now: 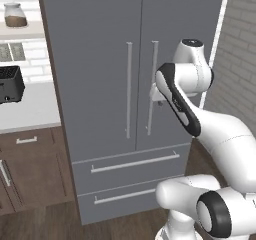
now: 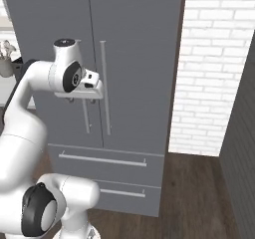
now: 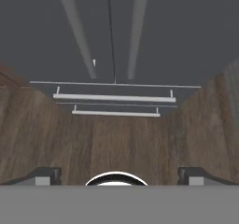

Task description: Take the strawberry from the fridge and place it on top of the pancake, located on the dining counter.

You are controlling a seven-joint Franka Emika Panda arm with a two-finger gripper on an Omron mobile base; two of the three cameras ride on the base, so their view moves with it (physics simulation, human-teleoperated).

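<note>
My gripper (image 3: 119,174) has its fingers spread wide and holds nothing. I keep it pointing down in front of the fridge (image 1: 100,59), just beside the right door handle (image 1: 151,86), because I judge this door must be pulled first. Both doors are closed, so the strawberry is hidden from me; I suppose it is inside. The two lower drawers (image 1: 132,176) are shut too.

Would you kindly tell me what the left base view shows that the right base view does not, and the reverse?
Left base view alone: a jar on a shelf, a dark appliance on the worktop, and wood cabinets. Right base view alone: a vase of flowers at the left edge and the open floor right of the fridge. Both share the shut fridge with its bar handles and two drawers, and the arm raised before its doors.
</note>
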